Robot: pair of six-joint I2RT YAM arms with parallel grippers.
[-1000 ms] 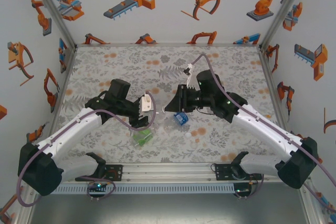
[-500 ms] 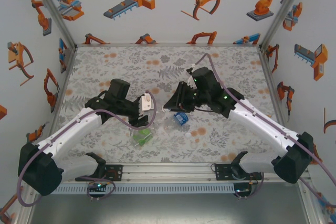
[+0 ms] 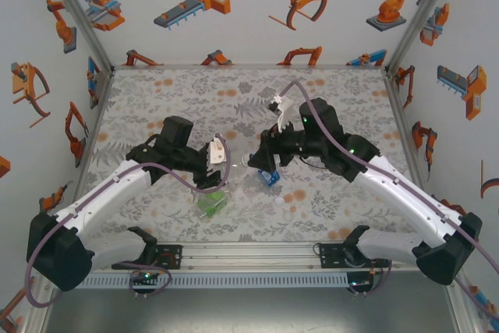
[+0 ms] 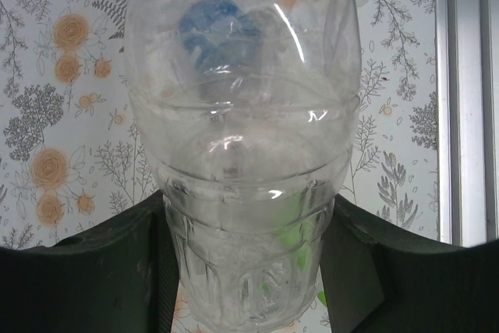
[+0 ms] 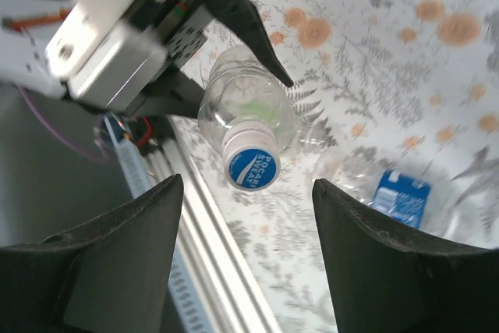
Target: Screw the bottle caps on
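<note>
Tightening the blue round plastic cap with white lettering (image 5: 251, 164) onto the plain clear plastic bottle (image 4: 242, 138) is judged to be the step in hand. The left end effector (image 4: 248, 271) is clamped half open on the body of this bottle. It appears to hold the bottle raised above the floral-patterned counter (image 3: 156, 99), with the capped neck facing 3 o'clock in the overhead view. The right end effector (image 5: 248, 186) stands wide and holds nothing. In the right wrist view its fingers flank the cap at roughly 8 and 4 o'clock, apart from it. Whether the cap is fully seated cannot be told.

Recommended procedure:

1. Advance the right end effector along the bottle axis until the pads are level with the cap skirt.
2. Close on the cap alone, not on the neck.
3. Rotate the wrist clockwise as seen from the cap face, then open, rotate back and regrip as needed.
4. Keep the left grip firm but light, as the thin wall is likely to buckle.
5. Stop when the bottle begins to twist in the left grip.

The blue-labelled clear bottle (image 3: 269, 178) lies on the counter at 5 o'clock of the right end effector. The green-labelled clear bottle (image 3: 210, 203) lies at 6 o'clock of the left end effector. Whether these two bottles are capped cannot be told.
</note>
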